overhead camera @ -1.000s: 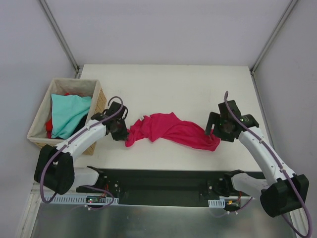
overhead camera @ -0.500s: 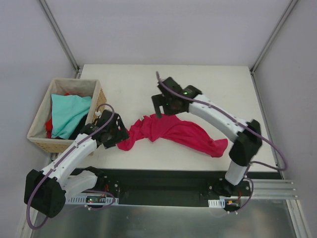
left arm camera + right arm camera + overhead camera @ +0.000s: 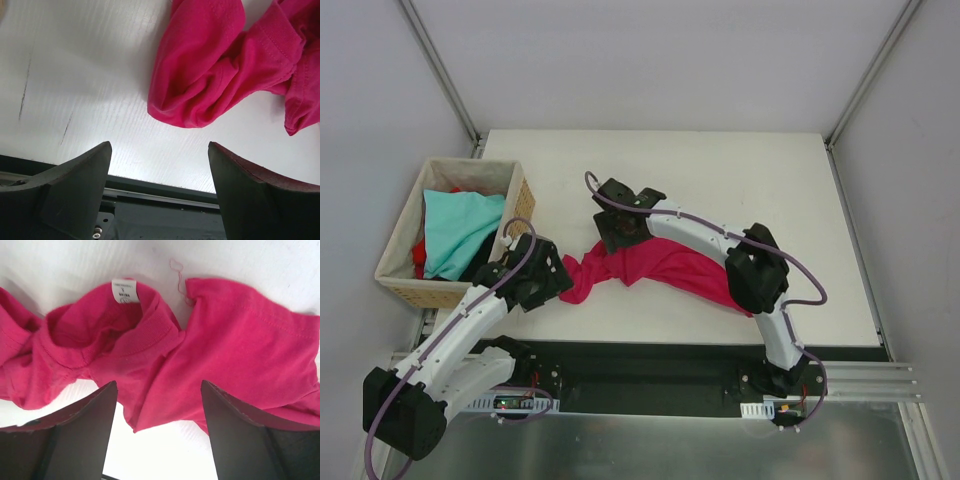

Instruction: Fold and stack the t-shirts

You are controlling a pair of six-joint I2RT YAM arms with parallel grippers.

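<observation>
**item: magenta tee, unfolded, both grippers at its left half**

location: the magenta tee [image 3: 670, 268] lies crumpled on the table [image 3: 720, 170], in the near-middle. its long axis runs left to right, and the right end sags a little toward the arms.

left gripper [image 3: 552, 283]: jaws wide with nothing between them. it sits low at the tee's left end, with the bunched cloth just ahead of the tips and not touching them.

right gripper [image 3: 618, 236]: jaws wide, holding nothing. it hangs over the tee's far edge, left of middle. the collar [image 3: 125, 335] and its white label [image 3: 125, 291] lie just beyond the tips, with plain cloth in the gap below. the right arm reaches across the tee's right half to get there.

other stock: the teal tee [image 3: 460, 230] and red tee [image 3: 418, 255] sit in the basket [image 3: 395, 262], left of the table.

note: the tee's right end has no gripper near it. the right gripper looks best placed for a collar or shoulder pinch and the left for the near-left hem. spreading looks not yet begun.
</observation>
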